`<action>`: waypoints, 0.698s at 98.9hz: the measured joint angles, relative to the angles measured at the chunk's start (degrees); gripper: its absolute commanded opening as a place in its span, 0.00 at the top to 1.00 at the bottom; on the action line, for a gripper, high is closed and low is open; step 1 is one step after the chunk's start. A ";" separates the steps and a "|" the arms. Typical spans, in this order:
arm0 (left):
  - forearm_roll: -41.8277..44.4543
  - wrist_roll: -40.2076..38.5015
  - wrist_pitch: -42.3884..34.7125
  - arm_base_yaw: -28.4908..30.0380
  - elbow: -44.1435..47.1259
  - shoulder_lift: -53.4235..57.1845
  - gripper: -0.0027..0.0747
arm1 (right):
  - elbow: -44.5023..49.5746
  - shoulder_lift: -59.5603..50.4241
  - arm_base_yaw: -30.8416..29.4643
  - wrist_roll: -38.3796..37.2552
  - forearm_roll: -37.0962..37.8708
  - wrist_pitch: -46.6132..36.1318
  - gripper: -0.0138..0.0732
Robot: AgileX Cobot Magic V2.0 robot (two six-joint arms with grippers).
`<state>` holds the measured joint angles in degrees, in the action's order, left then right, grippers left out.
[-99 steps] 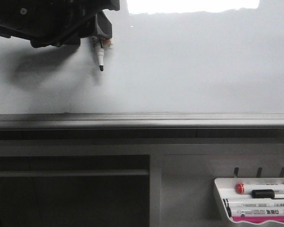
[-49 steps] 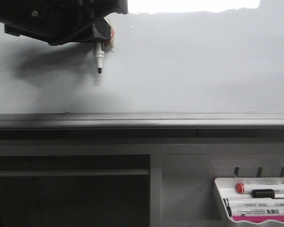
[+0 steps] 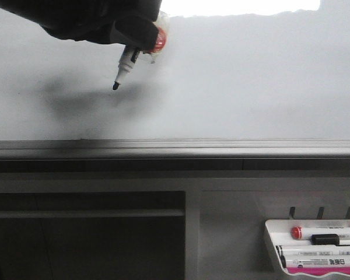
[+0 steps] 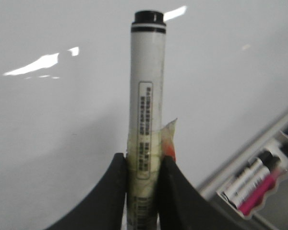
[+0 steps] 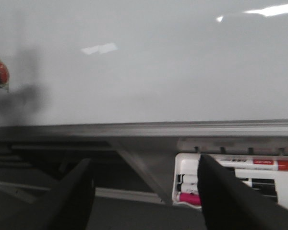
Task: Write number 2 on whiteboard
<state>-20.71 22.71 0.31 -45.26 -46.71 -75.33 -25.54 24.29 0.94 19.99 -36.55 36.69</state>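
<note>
The whiteboard (image 3: 251, 76) fills the upper front view, pale and glossy, with a grey bottom rail (image 3: 221, 149). No marker line of a number 2 shows on it. My left gripper (image 3: 135, 39) is shut on a white marker (image 3: 123, 67) with tape round its barrel. The marker slants down-left, its black tip close to the board; I cannot tell whether it touches. In the left wrist view the jaws (image 4: 143, 163) clamp the marker (image 4: 148, 96) against the whiteboard (image 4: 62, 120). My right gripper (image 5: 146, 177) is open and empty, below the whiteboard (image 5: 158, 72).
A small white pen tray (image 3: 270, 245) with several markers hangs low at the right; it also shows in the right wrist view (image 5: 180, 163) and the left wrist view (image 4: 259, 191). A dark recess lies under the rail at the left.
My left gripper has risen and turned, so the marker now slants with its tip shifted a little left. Red tape on the marker has come into view.
</note>
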 measured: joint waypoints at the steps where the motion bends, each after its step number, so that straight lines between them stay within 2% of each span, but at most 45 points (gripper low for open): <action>1: 0.61 0.00 0.54 -0.20 0.00 0.22 0.99 | -0.11 0.14 0.00 1.23 -0.53 0.34 0.36; 18: 13.09 0.00 11.01 -6.78 0.00 3.21 0.99 | -3.60 6.04 0.00 15.99 -14.23 7.79 0.36; 31: 19.64 0.00 15.13 -12.71 0.00 3.30 0.99 | -8.26 12.25 0.00 24.41 -20.10 14.22 0.36; 46: 24.94 0.00 15.68 -17.93 -0.25 3.30 0.99 | -13.46 18.80 0.00 28.25 -21.57 20.53 0.36; 69: 27.79 0.10 16.45 -18.53 -2.86 3.18 0.99 | -17.84 26.00 0.00 30.18 -22.33 27.55 0.36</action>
<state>7.08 22.81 16.76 -63.80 -49.57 -72.15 -43.38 50.29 0.94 50.18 -58.88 64.24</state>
